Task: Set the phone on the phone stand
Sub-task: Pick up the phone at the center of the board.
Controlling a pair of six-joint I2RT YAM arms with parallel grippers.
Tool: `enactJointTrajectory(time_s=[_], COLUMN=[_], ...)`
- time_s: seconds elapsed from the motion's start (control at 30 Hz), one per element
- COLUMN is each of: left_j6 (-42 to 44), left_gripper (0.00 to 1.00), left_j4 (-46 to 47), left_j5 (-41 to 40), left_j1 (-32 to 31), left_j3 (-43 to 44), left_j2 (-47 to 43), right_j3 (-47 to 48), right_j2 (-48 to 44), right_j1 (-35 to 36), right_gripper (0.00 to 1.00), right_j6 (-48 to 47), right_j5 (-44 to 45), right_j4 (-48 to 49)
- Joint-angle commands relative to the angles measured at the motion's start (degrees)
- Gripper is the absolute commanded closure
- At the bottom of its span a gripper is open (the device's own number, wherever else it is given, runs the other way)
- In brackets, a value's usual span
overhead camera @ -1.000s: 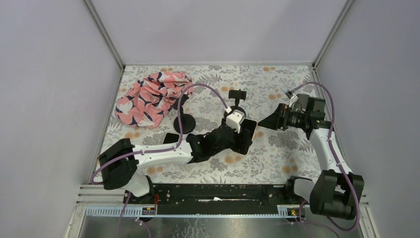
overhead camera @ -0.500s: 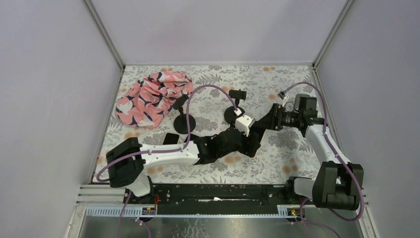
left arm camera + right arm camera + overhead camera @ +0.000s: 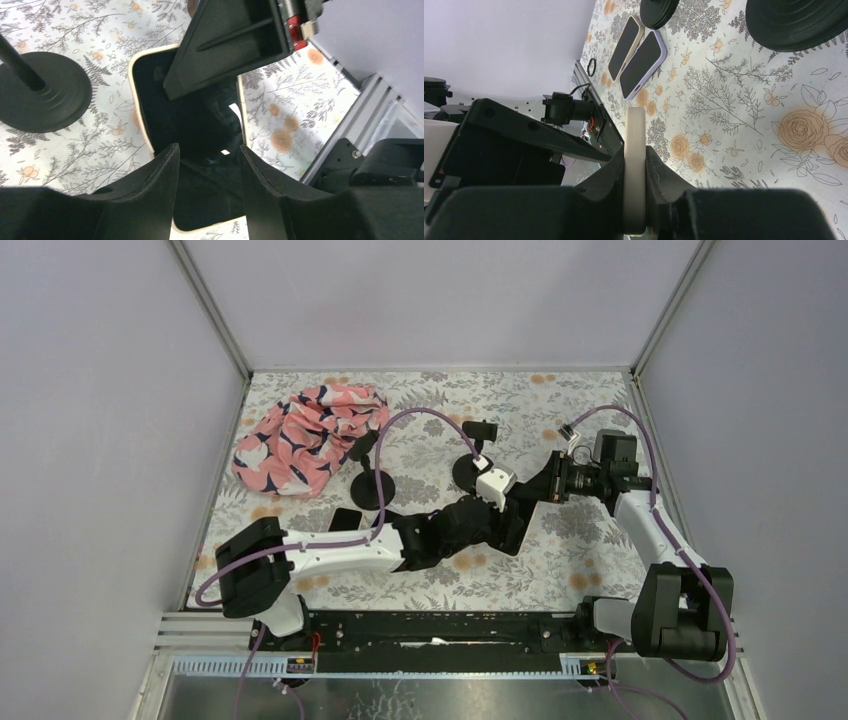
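One change — right hand (image 3: 635, 161) | now clamped on phone (image 3: 634, 127) edge

Soft, even overhead light fills the enclosure (image 3: 440, 300), leaving faint shadows on the floral bench (image 3: 570, 400). Small white glints mark the phone (image 3: 200, 125) screen; fingers (image 3: 661, 175) of the right hand (image 3: 635, 150) loom dark and slightly blurred.

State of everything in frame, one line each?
right gripper: shut on phone edge.
left gripper: jaws part open, phone seen between them, grip unclear.
phone: held up, not on any stand.
phone stand: upright, holder empty.
second stand: upright, no phone.
spare phones: flat, side by side.
cloth: bunched up.
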Motion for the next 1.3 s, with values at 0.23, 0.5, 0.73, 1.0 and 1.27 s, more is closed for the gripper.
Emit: enactJointTrajectory(time_s=[0.23, 0.5, 0.73, 1.0, 1.27], left_j6=[-3.77, -4.10, -4.01, -2.81, 1.07], left_gripper=[0.24, 0.16, 0.16, 0.15, 0.10], left_j4=[6.95, 9.29, 11.00, 18.06, 35.53], left_j5=[3.02, 6.04, 4.36, 7.27, 13.29], left_j1=[-0.46, 0.06, 0.06, 0.06, 0.04], left_j3=[-6.17, -15.76, -21.79, -27.50, -32.72], left_j2=[-8.36, -16.20, -23.21, -27.00, -22.61], right_j3=[0.67, 4.11, 14.07, 38.27, 44.77], right_j2=[-3.31, -4.51, -3.22, 10.17, 12.60], right_j1=[0.30, -1.09, -7.97, -11.22, -11.00], right_gripper=[1.00, 1.00, 1.00, 1.00, 1.00], right_j6=[1.85, -4.30, -26.63, -69.68, -81.37], right_j5=[-0.85, 2.06, -2.70, -0.83, -6.25], right_j4=[1.56, -4.29, -19.68, -59.39, -70.19])
